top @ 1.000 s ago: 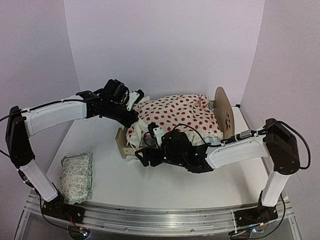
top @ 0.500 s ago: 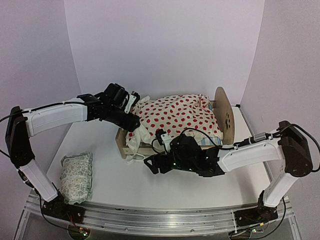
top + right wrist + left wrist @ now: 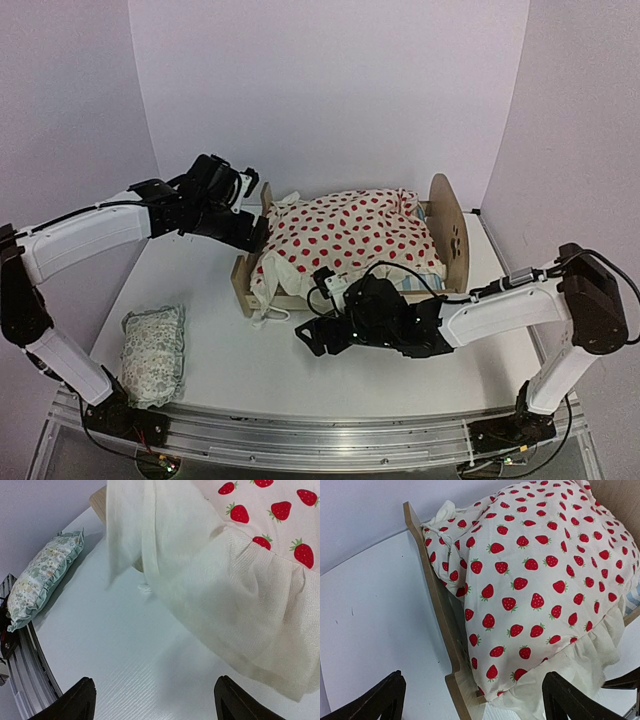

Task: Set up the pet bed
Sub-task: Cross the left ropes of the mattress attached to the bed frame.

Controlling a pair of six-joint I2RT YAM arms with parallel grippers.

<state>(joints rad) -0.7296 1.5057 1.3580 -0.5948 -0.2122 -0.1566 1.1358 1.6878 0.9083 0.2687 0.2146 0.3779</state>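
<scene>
Pet bed (image 3: pixel 447 222) sits mid-worktop (image 3: pixel 250 350) w/ strawberry blanket (image 3: pixel 350 232) draped over mattress, frill hanging off near side. Pillow (image 3: pixel 153 352) lies well apart, front left, not yet on bed. Left claw (image 3: pixel 472 676) & right claw (image 3: pixel 154 680) released, empty. Approx. two-thirds done.

the blanket (image 3: pixel 350 235) hides nearly all of the pet bed (image 3: pixel 446 215); from above only headboard, footboard and a sliver of striped mattress show. the left wrist view cuts the left pincer (image 3: pixel 472 692) down to two dark fingertips at the bottom edge, and the right pincer (image 3: pixel 154 692) fares the same in its own view.
</scene>
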